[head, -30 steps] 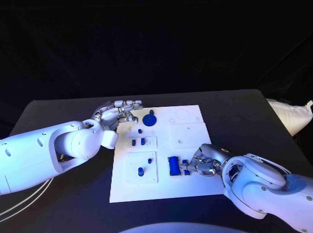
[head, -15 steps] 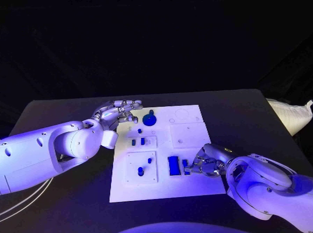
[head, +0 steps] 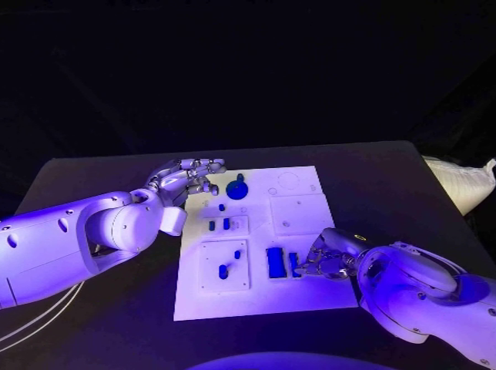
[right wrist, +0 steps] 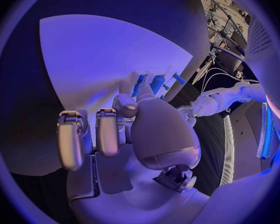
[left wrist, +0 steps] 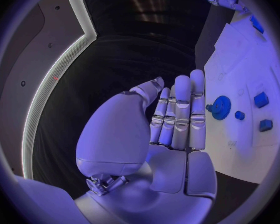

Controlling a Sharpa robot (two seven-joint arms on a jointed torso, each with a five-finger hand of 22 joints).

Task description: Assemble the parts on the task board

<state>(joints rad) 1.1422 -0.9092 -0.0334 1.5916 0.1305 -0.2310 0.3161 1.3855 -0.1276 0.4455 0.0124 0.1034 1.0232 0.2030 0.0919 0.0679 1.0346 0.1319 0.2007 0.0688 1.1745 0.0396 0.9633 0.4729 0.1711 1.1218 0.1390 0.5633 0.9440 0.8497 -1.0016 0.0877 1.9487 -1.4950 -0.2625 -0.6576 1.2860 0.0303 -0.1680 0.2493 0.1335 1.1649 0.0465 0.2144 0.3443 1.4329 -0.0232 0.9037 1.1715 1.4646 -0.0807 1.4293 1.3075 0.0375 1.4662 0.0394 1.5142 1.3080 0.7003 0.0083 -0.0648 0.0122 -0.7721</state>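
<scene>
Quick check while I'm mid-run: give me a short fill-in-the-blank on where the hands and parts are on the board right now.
1. The blue gear lies at the task board's ____ edge, by the left hand.
2. The left hand's fingers are ____ and hold nothing.
3. The right hand sits next to the blue ____ block.

Missing words: far; straight; rectangular

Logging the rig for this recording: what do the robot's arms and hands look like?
Both arms have smooth, rounded white shells with small dark screw holes. The left arm is bulky, with thin pale cables looping beneath it on the table. The left hand and right hand are silvery metal with segmented fingers and smooth white palm covers. No writing is legible.
</scene>
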